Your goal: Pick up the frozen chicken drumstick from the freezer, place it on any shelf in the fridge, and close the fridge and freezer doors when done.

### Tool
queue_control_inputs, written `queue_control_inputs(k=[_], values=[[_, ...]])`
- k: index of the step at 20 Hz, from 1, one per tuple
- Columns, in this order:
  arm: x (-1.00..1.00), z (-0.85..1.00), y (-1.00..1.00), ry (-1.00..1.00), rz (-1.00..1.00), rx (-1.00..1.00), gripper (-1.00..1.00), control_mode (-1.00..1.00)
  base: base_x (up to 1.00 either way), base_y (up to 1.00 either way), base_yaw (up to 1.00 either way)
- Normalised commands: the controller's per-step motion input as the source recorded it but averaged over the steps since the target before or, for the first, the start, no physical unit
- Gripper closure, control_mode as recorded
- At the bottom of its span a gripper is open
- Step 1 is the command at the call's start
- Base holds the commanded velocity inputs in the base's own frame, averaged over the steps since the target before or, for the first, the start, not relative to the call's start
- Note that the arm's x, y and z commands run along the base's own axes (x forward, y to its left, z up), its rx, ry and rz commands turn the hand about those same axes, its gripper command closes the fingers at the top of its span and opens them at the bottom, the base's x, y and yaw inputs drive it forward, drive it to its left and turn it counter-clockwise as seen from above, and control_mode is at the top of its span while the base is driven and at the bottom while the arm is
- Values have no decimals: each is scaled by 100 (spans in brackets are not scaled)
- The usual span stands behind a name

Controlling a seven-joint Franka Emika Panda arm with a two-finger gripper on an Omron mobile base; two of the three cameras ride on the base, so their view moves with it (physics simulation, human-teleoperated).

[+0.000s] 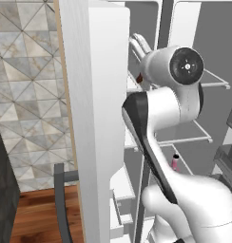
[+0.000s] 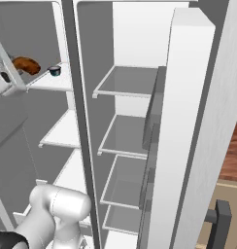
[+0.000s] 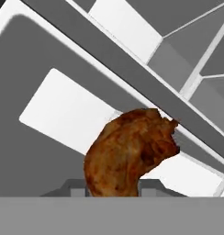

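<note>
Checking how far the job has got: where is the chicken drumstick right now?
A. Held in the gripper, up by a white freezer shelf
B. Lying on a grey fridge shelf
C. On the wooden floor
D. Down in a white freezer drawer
A: the drumstick sits right in front of the hand camera between the fingers, and the right base view shows it at the gripper beside the white freezer shelf.

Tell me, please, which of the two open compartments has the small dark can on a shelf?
The freezer, the narrower compartment with opaque white shelves; the dark can sits on its upper shelf. The fridge has grey translucent shelves.
</note>
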Motion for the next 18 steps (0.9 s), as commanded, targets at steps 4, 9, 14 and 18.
queue_control_inputs(k=[4, 9, 14, 18], values=[[-100, -30, -61, 34, -1, 3, 100, -100, 0, 0, 0], [-100, -91, -87, 31, -2, 0, 100, -100, 0, 0, 0], [-100, -85, -100, 16, -1, 0, 100, -100, 0, 0, 0], [-26, -9, -100, 0, 7, 0, 100, -100, 0, 0, 0]])
